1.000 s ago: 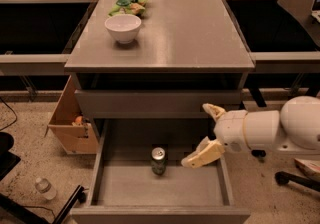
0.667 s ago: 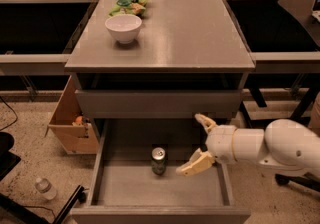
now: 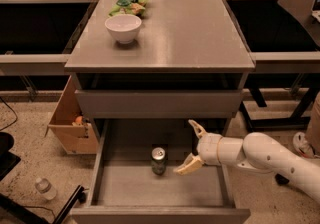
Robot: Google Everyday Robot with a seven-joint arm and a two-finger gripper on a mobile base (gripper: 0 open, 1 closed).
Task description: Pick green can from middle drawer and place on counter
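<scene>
A: Where is the can?

B: The green can (image 3: 158, 160) stands upright on the floor of the open middle drawer (image 3: 150, 190), about midway across and towards the back. Its silver top faces up.

A: Any brand on it?

B: The side is too dark to read.

A: And the gripper?

B: The gripper (image 3: 185, 148) is inside the drawer, just to the right of the can, on the end of a white arm (image 3: 260, 155) that reaches in from the right. Its two tan fingers (image 3: 187, 165) are spread wide and hold nothing. The lower fingertip is close to the can with a small gap showing.

A: What is above?

B: A shut drawer front (image 3: 157, 103), then the grey bench (image 3: 185, 33). A white bowl (image 3: 123, 28) sits near its back left corner, with a green snack bag (image 3: 131, 1) just behind it. The bag's print is not readable.

A: On the floor?

B: A cardboard box (image 3: 70, 123) stands left of the cabinet, and a plastic bottle (image 3: 45, 188) lies nearer the front.
</scene>
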